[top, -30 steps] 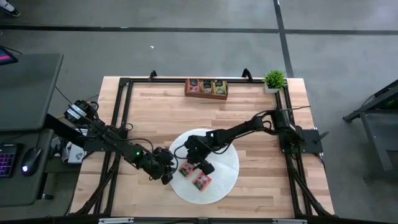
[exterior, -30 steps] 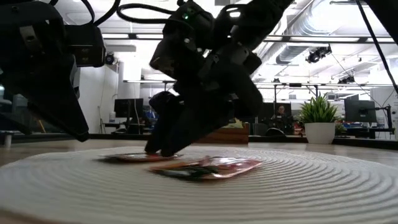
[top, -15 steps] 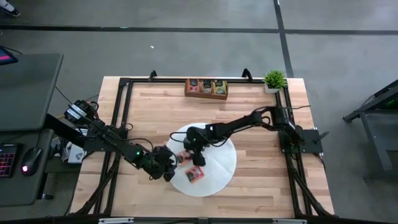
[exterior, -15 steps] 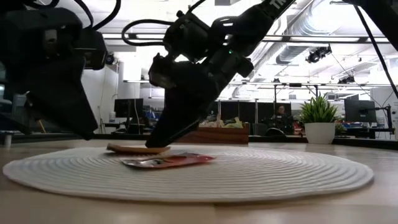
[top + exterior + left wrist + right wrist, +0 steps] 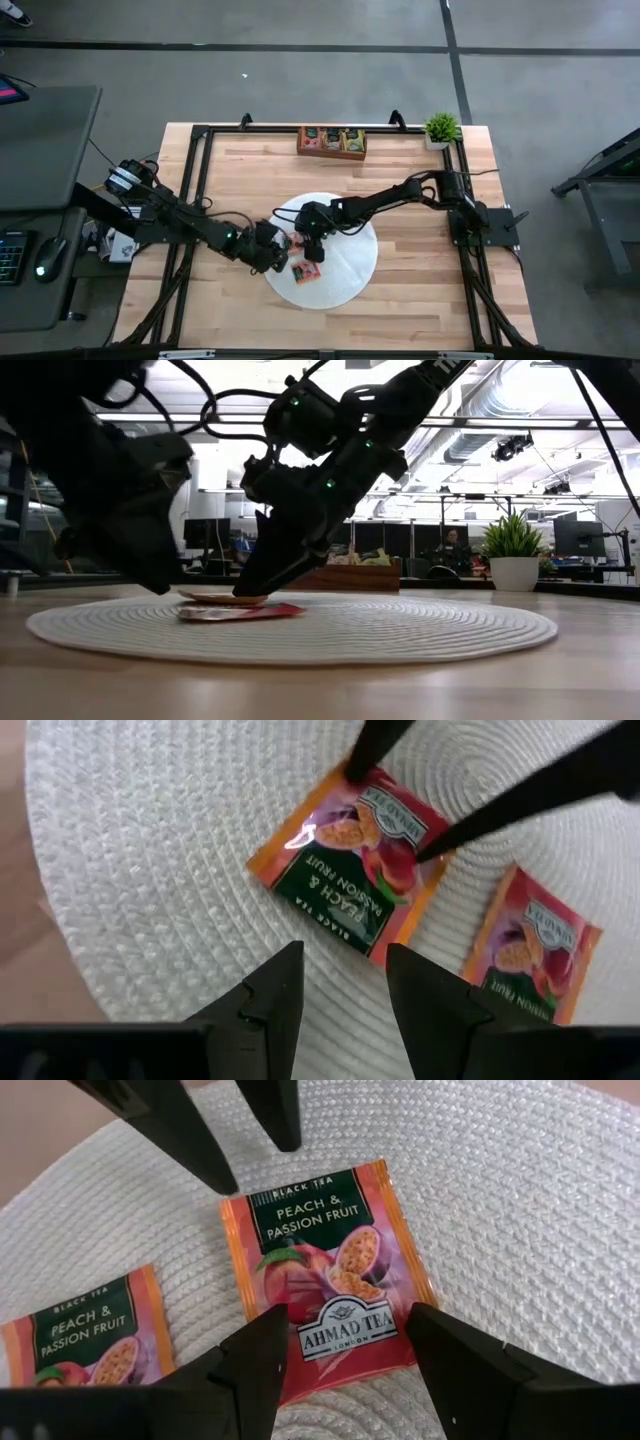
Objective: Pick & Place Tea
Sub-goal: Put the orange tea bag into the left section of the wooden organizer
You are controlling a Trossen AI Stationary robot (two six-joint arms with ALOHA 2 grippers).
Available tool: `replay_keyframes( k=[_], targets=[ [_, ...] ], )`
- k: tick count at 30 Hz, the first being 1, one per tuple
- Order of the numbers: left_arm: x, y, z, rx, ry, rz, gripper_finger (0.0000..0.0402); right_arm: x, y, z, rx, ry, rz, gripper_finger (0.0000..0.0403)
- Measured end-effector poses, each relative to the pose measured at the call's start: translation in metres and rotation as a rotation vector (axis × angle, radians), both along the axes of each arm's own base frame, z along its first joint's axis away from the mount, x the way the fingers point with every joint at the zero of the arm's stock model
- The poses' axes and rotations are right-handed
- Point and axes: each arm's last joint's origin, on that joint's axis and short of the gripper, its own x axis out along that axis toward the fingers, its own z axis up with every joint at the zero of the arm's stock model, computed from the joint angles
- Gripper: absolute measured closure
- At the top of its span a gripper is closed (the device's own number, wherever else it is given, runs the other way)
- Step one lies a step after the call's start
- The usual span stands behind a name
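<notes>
Jaws of the right gripper are half open, tips straddling one tea packet on the white mat, near its left edge. The left gripper hovers opposite, parted, empty. A second packet lies beside.

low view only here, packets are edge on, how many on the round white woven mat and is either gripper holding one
observer: two flat square orange tea packets on the mat: a centre packet and a spare packet beside it, apart.
operator: and the grippers
observer: neither holds one. the right gripper is open, its tips straddling one end of the centre packet.
operator: left one
observer: the left gripper is open, just short of that packet's opposite edge, nothing between its fingers.
</notes>
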Motion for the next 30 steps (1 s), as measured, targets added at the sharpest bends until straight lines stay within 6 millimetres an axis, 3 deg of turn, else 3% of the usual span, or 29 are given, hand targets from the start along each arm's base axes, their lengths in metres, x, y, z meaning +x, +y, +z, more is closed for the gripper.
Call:
replay_keyframes(
  k=[11,21,30],
  targets=[
    [0.011,0.024,-0.001,-0.273,0.030,0.184,0.0259,0.000,-0.001,0.000,-0.021,-0.007,-0.015,0.0194],
    [0.022,0.042,0.002,-0.344,-0.020,0.234,0.0259,0.002,-0.002,0.001,-0.041,-0.028,-0.030,0.0194],
    [0.023,0.043,0.002,-0.343,-0.022,0.231,0.0259,0.002,-0.001,0.001,-0.049,-0.030,-0.015,0.0194]
  ],
)
